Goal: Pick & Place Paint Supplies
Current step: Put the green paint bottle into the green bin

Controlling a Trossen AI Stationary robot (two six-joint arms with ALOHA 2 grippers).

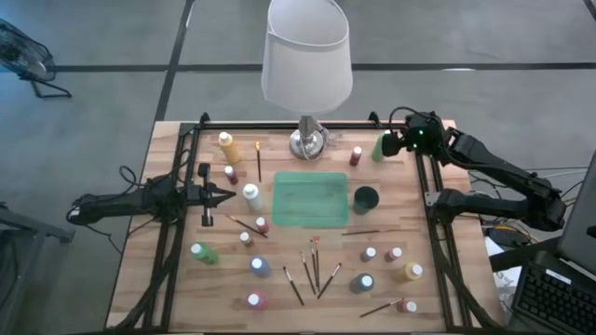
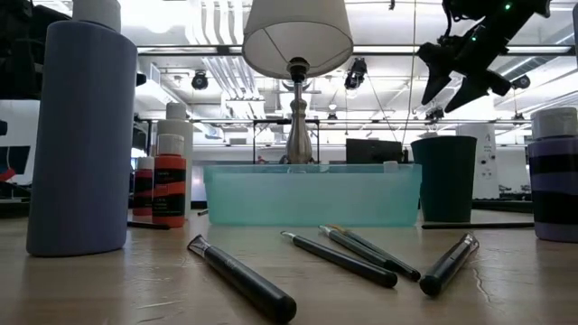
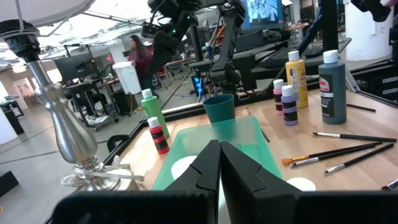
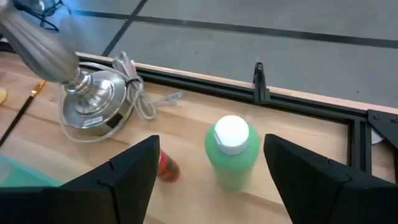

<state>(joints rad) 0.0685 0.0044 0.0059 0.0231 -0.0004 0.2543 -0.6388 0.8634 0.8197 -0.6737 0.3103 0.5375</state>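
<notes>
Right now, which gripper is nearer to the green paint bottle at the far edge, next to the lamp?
Right. The right gripper hangs directly above the green paint bottle, fingers open on either side. The left gripper is shut, far across the table by the green tray.

Even, bright overhead lighting; ceiling strip lights [image 2: 226, 68] glare in the low view. Soft shadows beneath the brushes [image 2: 343, 257]. The near blue bottle [image 2: 81, 135] appears slightly blurred.
</notes>
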